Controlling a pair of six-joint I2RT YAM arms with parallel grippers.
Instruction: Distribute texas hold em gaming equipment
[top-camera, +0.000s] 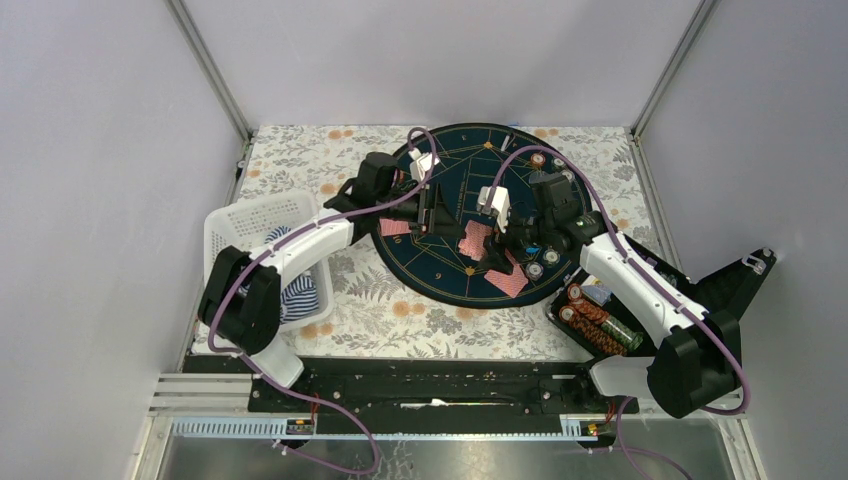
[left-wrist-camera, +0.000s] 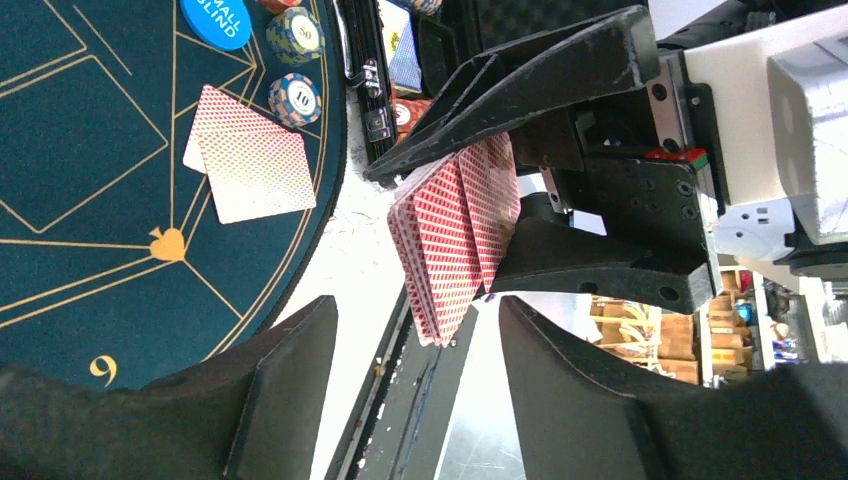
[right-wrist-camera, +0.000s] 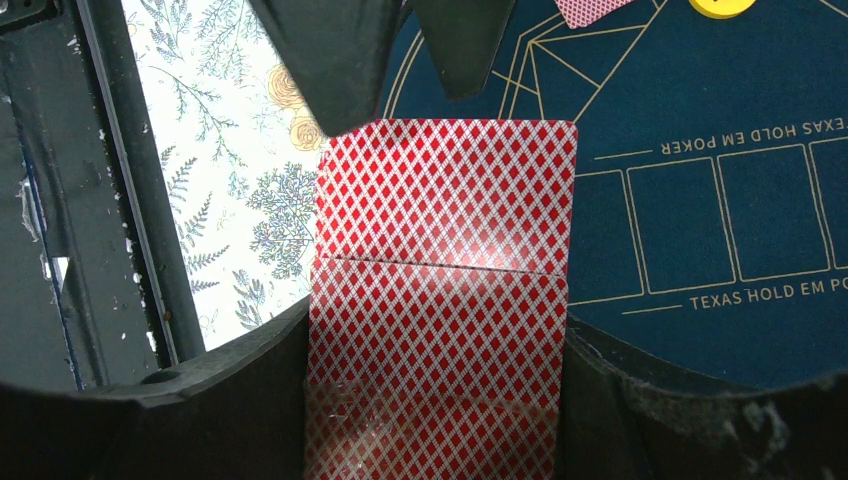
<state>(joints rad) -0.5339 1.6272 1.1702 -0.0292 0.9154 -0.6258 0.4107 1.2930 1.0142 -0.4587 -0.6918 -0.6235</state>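
**Top view:** Light is bright, even and diffuse, coming from above. Soft, short shadows lie on the floral table cover (top-camera: 400, 315). Focus is sharp throughout. The enclosure posts (top-camera: 210, 70) run slanted toward the frame corners, a wide-angle effect.

**Left wrist view:** The dark mat (left-wrist-camera: 90, 150) is well exposed and sharp. The background at the right edge is washed out. The black left gripper (left-wrist-camera: 415, 310) in the foreground is underexposed and shows little detail.

**Right wrist view:** A pale glare band crosses the playing cards (right-wrist-camera: 440, 300). Their lower end is hazy and out of focus. Print on the mat is legible.
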